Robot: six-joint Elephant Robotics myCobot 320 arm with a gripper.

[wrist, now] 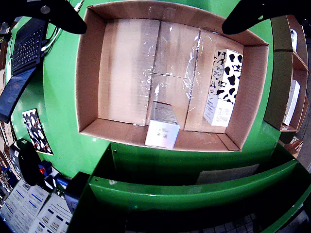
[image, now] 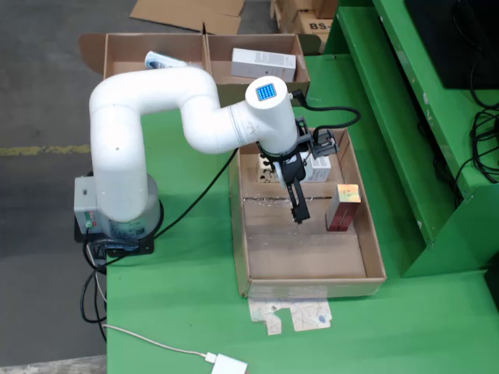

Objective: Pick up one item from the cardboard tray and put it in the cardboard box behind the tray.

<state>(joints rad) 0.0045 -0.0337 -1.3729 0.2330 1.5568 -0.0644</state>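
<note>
Green table (image: 187, 312); tool (image: 299, 214) released above cardboard tray (image: 257, 234); cow-print carton (wrist: 222, 87) text unreadable.

Green table (image: 179, 312) bearing cardboard tray (image: 238, 234), arm base (image: 117, 226)

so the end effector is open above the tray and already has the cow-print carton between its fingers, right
Not quite. The end effector is open above the cardboard tray, but it holds nothing. The view that rides on the end effector shows the cow-print carton lying on the tray floor by the wall, clear of both fingers, with the small white box also untouched.
</note>
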